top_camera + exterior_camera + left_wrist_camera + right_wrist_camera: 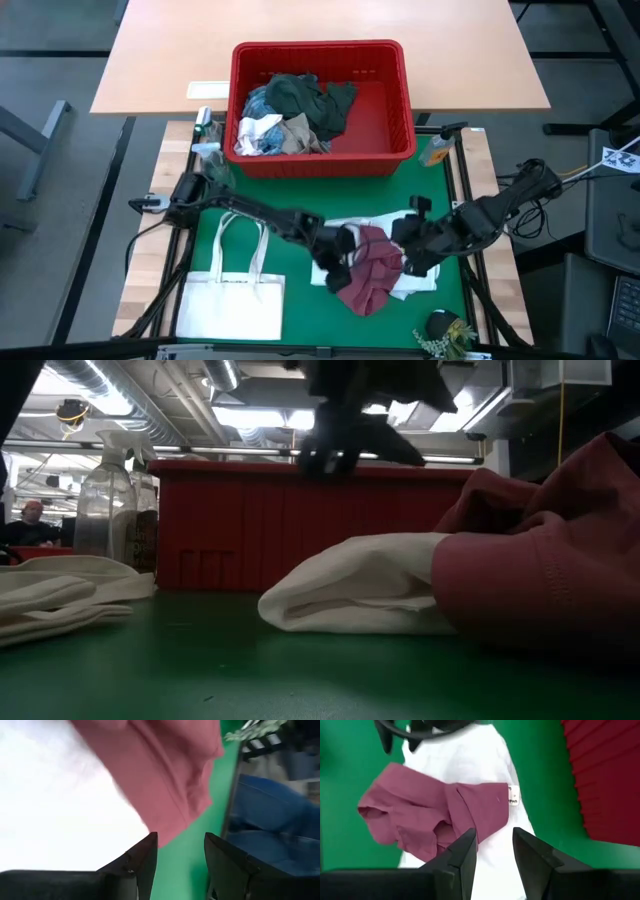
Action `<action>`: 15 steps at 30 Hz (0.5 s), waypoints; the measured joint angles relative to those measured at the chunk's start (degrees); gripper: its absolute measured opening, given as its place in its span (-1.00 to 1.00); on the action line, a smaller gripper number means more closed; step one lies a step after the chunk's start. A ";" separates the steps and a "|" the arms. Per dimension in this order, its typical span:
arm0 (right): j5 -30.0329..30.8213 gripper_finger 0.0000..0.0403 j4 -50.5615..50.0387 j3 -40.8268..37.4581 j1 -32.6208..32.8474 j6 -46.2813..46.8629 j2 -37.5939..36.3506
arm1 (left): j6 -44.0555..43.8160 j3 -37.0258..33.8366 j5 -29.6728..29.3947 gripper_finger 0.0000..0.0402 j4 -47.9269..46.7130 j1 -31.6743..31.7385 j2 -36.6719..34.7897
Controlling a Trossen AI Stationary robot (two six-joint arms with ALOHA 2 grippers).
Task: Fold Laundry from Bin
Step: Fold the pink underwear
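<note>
The left gripper (338, 262) hangs with its fingers (142, 860) apart and nothing between them, at the nine o'clock edge of the maroon garment (368, 270). The right gripper (412, 252) sits at the garment's three o'clock side, its jaws likewise parted and empty over white cloth (470, 760). The maroon piece lies crumpled on top of the white garment (415, 282) on the green mat (290, 265). At twelve o'clock stands the red bin (322, 158), with dark green, white and beige laundry (290, 115) heaped inside. A white tote bag (232, 300) lies flat at eight o'clock.
</note>
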 joint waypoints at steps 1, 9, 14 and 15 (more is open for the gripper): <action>-0.13 -0.36 0.00 0.00 0.00 -0.52 0.87 | -0.20 0.00 -2.24 -0.22 -0.25 -1.20 0.16; -1.56 -0.36 0.09 0.00 0.00 -3.42 5.25 | -9.06 0.00 -14.29 -0.22 0.61 -8.31 4.47; -2.00 -0.36 0.12 0.00 0.00 -3.42 6.00 | -13.31 0.00 -15.80 -0.22 1.83 -10.64 7.47; -2.04 -0.36 0.19 0.00 0.00 -3.42 6.01 | -13.37 0.00 -16.82 -0.22 1.82 -10.91 7.62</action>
